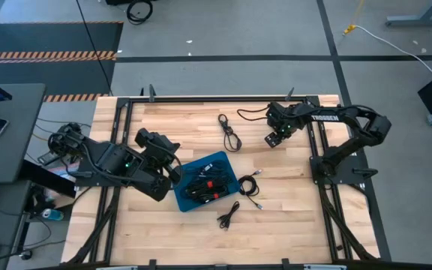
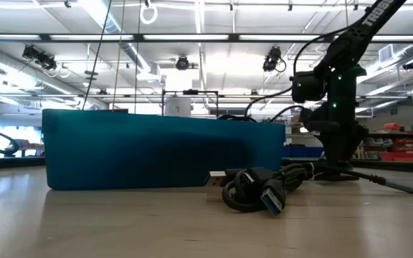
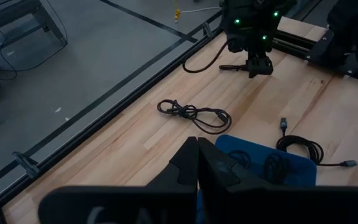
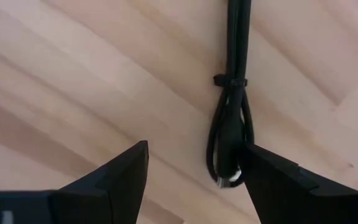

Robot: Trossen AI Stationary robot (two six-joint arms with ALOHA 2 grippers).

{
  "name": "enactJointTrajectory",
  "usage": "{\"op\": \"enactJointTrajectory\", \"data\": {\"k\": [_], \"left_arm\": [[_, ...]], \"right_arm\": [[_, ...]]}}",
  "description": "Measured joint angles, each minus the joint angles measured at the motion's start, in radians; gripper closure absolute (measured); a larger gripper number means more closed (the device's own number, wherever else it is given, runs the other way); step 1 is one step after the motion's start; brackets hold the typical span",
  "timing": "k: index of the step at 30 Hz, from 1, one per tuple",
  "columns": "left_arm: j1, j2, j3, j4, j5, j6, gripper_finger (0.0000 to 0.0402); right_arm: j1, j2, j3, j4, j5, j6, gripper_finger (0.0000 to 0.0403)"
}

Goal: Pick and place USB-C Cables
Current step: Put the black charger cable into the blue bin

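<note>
The blue tray (image 1: 227,161) sits mid-table with several black USB-C cables (image 1: 207,184) in it, some with red ties. Loose cables lie on the wood: one beyond the tray (image 1: 231,133), one to its right (image 1: 250,184), one on its near side (image 1: 229,216). Another (image 4: 232,118) lies beyond the tray and to its right. My right gripper (image 4: 194,149) is open, low over that cable's looped end, with one finger on each side. My left gripper (image 3: 197,155) is shut and hovers at the tray's left edge (image 1: 172,171).
In the low view the tray's wall (image 2: 163,154) fills the middle, with a bundled cable (image 2: 257,188) in front of it. The arms' frame rails run along the table's left and right sides. Bare wood lies near the front edge.
</note>
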Motion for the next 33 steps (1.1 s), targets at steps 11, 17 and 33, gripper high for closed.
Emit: {"op": "enactJointTrajectory", "data": {"k": [11, 17, 33], "left_arm": [[0.000, 0.000, 0.000, 0.003, 0.027, 0.000, 0.0397], [0.000, 0.000, 0.000, 0.003, 0.027, 0.000, 0.0397], [0.000, 0.000, 0.000, 0.004, 0.027, 0.000, 0.0397]], "right_arm": [[-0.043, 0.019, 0.004, 0.011, 0.002, -0.011, 0.0174], [-0.047, 0.051, 0.009, 0.008, 0.001, -0.011, 0.0276], [0.029, -0.111, 0.002, -0.023, -0.157, 0.042, 0.0366]]}}
